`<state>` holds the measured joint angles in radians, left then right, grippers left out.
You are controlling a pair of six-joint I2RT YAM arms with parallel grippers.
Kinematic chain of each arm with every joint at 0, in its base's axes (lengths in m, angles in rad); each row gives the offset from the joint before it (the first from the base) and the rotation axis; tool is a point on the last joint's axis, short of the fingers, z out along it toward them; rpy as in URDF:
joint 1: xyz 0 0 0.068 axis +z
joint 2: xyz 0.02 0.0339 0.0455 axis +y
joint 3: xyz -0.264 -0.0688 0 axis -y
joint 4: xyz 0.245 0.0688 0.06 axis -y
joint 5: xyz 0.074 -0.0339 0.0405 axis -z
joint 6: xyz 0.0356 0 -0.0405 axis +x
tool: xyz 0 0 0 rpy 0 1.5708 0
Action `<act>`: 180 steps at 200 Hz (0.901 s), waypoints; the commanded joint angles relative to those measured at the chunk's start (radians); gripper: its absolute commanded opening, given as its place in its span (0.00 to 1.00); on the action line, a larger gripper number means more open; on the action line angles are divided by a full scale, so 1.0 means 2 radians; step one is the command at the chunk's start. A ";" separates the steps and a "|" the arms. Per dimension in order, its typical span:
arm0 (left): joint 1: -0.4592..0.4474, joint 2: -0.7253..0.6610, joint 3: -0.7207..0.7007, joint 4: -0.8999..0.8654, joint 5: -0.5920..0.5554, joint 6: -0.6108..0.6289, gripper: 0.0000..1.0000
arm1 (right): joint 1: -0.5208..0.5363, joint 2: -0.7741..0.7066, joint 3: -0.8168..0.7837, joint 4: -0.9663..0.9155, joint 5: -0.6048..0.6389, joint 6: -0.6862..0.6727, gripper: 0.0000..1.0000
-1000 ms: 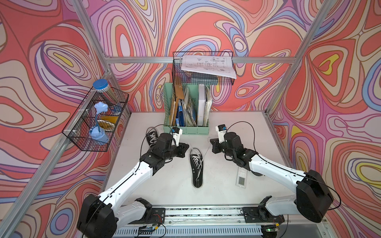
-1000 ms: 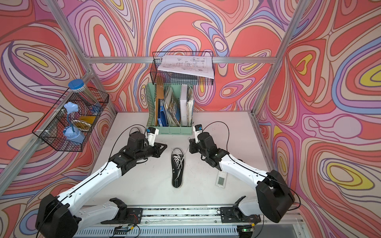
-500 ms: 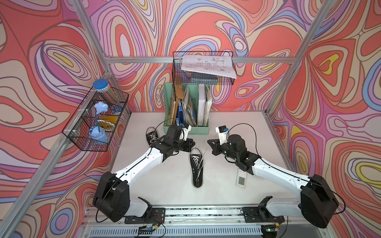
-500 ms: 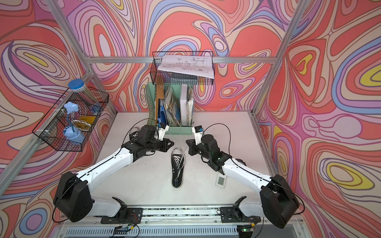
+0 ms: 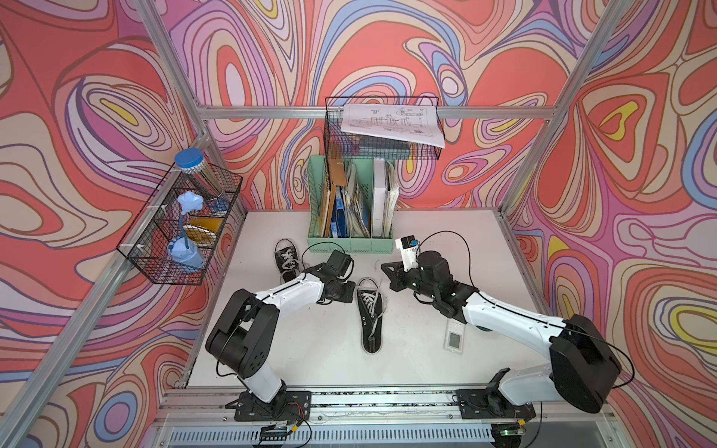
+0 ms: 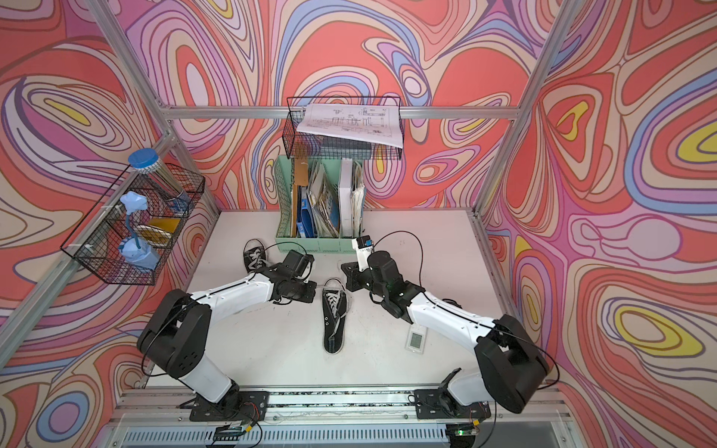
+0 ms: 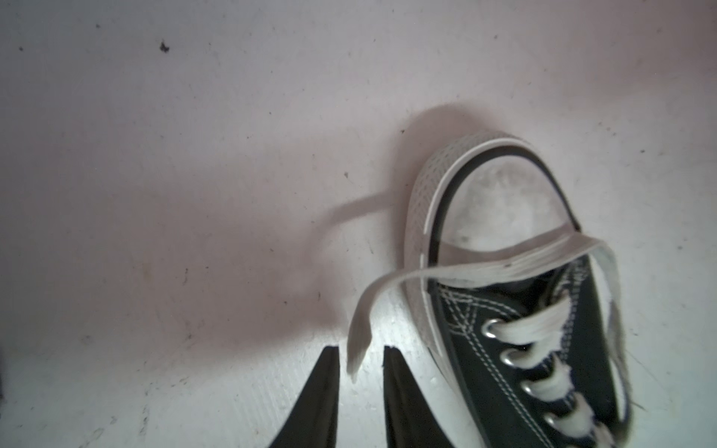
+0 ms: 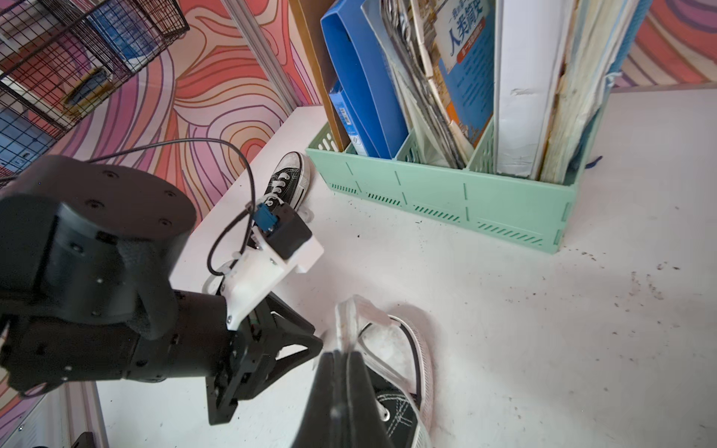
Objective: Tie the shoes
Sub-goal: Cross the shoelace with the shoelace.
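Note:
Two black shoes with white laces lie on the white table. The middle shoe [image 5: 370,314] [image 6: 334,316] points its toe at the back wall. The second shoe [image 5: 286,260] [image 8: 287,182] lies at the back left, laces knotted. My left gripper [image 7: 360,349] [image 5: 350,290] sits low by the middle shoe's toe, jaws open. A loose lace end [image 7: 355,345] hangs between its fingertips, unpinched. That lace [image 7: 485,267] drapes across the toe cap. My right gripper [image 8: 342,353] [image 5: 385,267] is shut on the other lace, holding it up above the toe.
A green file holder [image 5: 349,244] full of books stands just behind both grippers. Wire baskets hang on the left wall [image 5: 174,232] and the back rail [image 5: 382,132]. A small white device [image 5: 453,341] lies on the table under my right forearm.
My left gripper has come down and forward beside the middle shoe's toe, and its jaws have parted, freeing the lace end. My right gripper has edged left, still shut.

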<state>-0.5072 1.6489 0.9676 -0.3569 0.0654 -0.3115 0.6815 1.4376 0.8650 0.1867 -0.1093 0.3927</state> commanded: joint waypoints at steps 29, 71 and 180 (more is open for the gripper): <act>0.008 -0.043 -0.049 0.002 -0.042 0.004 0.42 | 0.016 0.071 0.065 -0.008 0.027 0.039 0.00; 0.015 -0.091 -0.098 0.043 -0.013 0.002 0.55 | 0.016 0.150 0.129 -0.055 0.062 0.042 0.00; 0.008 -0.084 -0.072 0.146 0.147 0.096 0.74 | 0.001 0.259 0.217 -0.163 0.077 0.025 0.03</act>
<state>-0.4850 1.4582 0.7895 -0.1150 0.3023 -0.2058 0.6991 1.9308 1.2694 -0.0917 0.0597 0.4496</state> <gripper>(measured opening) 0.729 0.040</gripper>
